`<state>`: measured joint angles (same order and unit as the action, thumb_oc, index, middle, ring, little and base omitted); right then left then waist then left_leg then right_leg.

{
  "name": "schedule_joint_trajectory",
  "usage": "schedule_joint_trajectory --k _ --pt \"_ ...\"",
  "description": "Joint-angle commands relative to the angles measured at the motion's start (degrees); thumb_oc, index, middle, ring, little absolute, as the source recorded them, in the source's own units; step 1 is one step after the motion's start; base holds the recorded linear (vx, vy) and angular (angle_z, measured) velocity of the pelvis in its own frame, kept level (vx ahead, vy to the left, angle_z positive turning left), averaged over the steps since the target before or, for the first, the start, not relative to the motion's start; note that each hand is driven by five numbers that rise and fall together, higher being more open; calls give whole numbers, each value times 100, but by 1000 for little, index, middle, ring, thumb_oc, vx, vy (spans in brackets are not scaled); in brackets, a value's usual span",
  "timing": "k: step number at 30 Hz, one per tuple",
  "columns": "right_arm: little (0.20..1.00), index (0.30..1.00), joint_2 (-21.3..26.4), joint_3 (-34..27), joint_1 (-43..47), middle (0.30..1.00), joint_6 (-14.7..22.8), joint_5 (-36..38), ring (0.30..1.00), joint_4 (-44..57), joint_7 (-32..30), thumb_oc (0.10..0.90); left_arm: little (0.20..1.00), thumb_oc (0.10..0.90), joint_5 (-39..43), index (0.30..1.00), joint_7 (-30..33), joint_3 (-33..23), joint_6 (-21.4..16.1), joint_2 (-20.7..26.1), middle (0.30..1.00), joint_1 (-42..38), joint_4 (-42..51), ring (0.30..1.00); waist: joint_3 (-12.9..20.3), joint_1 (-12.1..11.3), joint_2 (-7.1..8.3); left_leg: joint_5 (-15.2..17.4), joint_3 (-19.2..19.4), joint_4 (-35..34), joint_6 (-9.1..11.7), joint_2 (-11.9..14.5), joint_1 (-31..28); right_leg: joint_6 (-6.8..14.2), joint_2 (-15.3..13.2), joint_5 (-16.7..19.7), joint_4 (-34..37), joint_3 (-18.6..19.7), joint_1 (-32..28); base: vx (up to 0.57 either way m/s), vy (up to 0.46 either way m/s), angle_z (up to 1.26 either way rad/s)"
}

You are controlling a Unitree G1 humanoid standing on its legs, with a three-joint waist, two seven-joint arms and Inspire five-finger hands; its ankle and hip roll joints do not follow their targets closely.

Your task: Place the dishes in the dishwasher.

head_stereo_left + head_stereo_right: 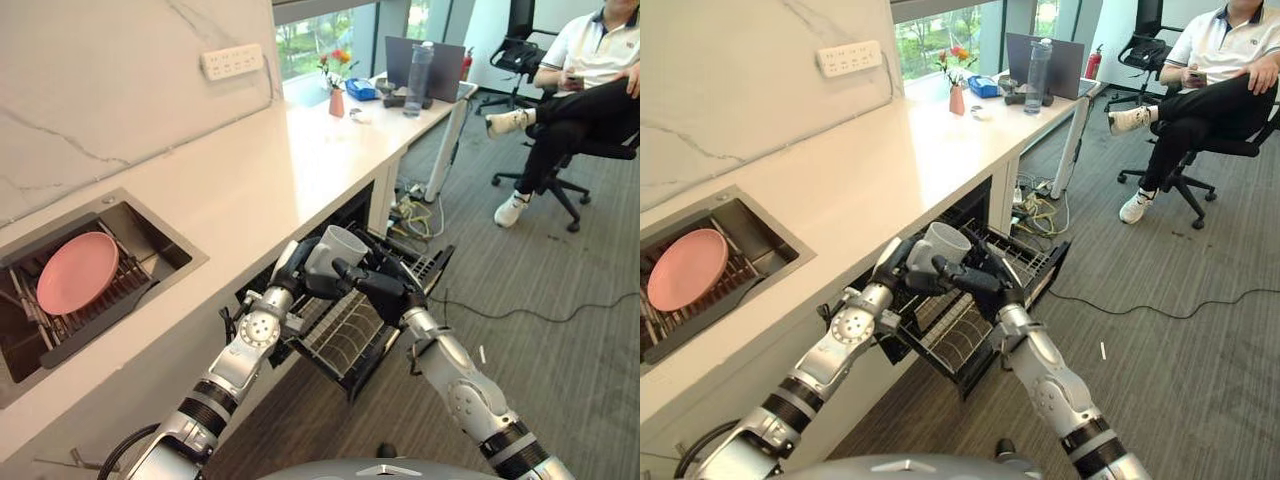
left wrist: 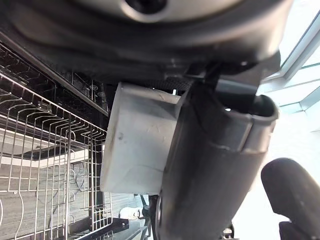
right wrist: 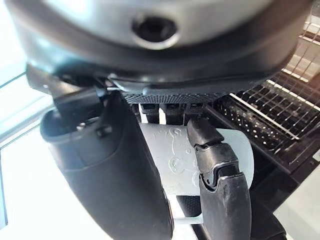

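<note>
A white cup hangs tilted above the pulled-out dishwasher rack, with both hands on it. My left hand grips it from the counter side, and its thumb lies against the cup's wall. My right hand reaches in from the other side, its fingers spread open around the cup. A pink plate stands in the drying rack inside the sink at the left.
The open dishwasher sits under the white counter. A vase, a bottle and a laptop stand at the counter's far end. A person sits on an office chair at the back right. Cables lie by the table leg.
</note>
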<state>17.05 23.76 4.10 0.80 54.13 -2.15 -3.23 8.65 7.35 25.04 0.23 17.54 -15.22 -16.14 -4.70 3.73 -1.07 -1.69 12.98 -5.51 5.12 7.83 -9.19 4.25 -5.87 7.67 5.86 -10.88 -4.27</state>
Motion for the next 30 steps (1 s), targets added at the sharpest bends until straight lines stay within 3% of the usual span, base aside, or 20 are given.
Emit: schedule_joint_trajectory --k 1,6,8,9,10,14,22,30 --pt "900 900 -466 55 857 900 393 273 900 449 255 800 300 400 41 300 3 498 -517 -242 300 -1441 -118 300 88 -73 71 288 -258 99 116 84 50 770 -655 -447 -86 7 -95 -32 13 8" --pt "900 900 -730 314 1238 900 409 470 900 111 38 800 300 400 -122 300 42 908 -467 -499 300 -1819 -381 300 76 -91 72 268 -316 69 114 44 100 769 -680 -408 -86 -43 -100 -16 6 9" --pt "900 900 -744 242 1268 900 393 503 900 115 83 800 300 400 -252 300 68 782 -495 -366 300 -1679 -343 300 71 -113 78 264 -333 70 116 36 106 765 -684 -406 -86 -67 -107 -2 -2 4" --pt "900 900 -834 408 1335 900 412 539 900 75 -89 800 300 400 -339 300 49 1383 -470 -772 300 -2069 -519 300 78 -68 69 263 -339 55 112 28 114 765 -683 -397 -86 -60 -96 -10 -2 4" --pt "900 900 -914 458 1382 900 470 590 900 -43 -75 800 300 400 -174 300 48 1435 -426 -972 300 -2079 -840 300 59 -56 75 266 -340 52 106 22 118 761 -684 -384 -86 -47 -96 -9 -1 6" --pt "900 900 -1094 597 1428 900 513 697 900 -260 -344 800 300 400 -244 300 264 1533 -400 -1061 300 -2221 -1146 300 48 -22 71 289 -366 51 94 -10 140 751 -690 -353 -86 -31 -104 -5 5 5" --pt "900 900 -1358 796 1588 900 586 685 900 -513 -564 800 300 400 -625 300 580 1571 -421 -911 300 -2506 -1129 300 51 -42 36 283 -388 51 100 -12 159 744 -694 -338 -86 -27 -95 0 0 0" --pt "900 900 -1272 856 1566 900 495 342 900 -549 -648 800 300 400 -616 300 581 1511 -435 -750 300 -2413 -827 300 44 -89 43 294 -433 51 99 -11 164 742 -695 -349 -86 -56 -115 0 0 0"
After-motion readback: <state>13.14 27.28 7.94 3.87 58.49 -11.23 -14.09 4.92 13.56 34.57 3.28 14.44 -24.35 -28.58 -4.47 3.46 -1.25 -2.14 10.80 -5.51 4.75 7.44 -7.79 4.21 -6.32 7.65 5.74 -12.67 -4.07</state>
